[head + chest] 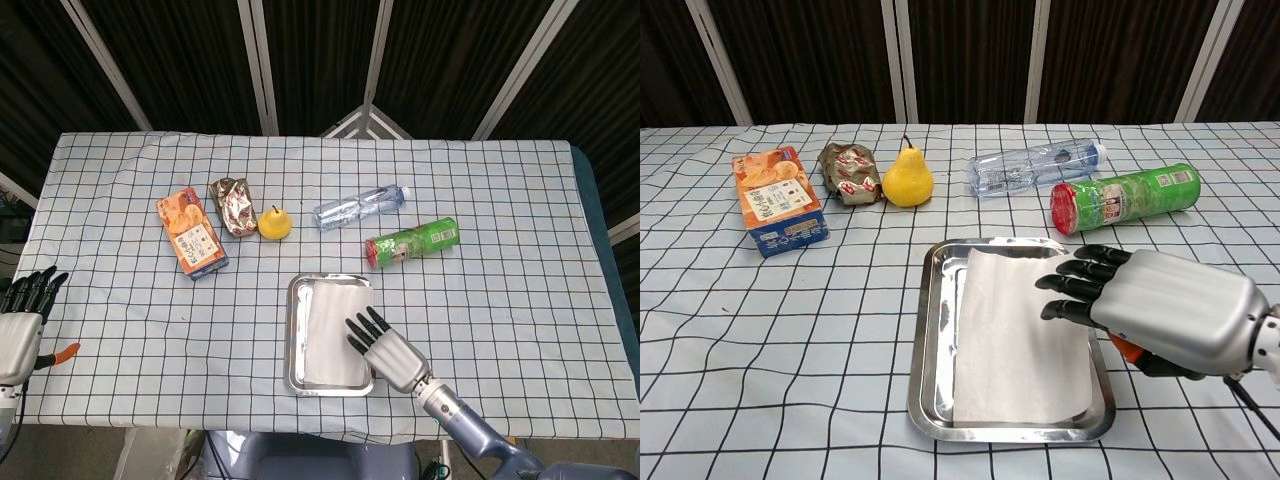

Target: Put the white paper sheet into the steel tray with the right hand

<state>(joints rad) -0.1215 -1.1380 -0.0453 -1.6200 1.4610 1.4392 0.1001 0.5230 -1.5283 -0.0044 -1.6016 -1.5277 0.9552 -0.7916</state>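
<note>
The white paper sheet [335, 336] [1015, 335] lies flat inside the steel tray [296, 340] [933, 330] near the table's front edge. My right hand [385, 352] [1160, 310] is open, fingers stretched out, hovering over the tray's right rim with its fingertips [1060, 290] above the sheet's right edge; whether they touch the paper I cannot tell. My left hand [20, 320] is open at the far left edge of the head view, holding nothing, away from the tray.
Behind the tray stand an orange snack box [190, 233] [777, 199], a crumpled wrapper [232, 205] [851, 171], a yellow pear [274, 223] [907, 178], a clear water bottle [360, 205] [1035, 166] and a green chip can [411, 242] [1125, 197] lying on its side.
</note>
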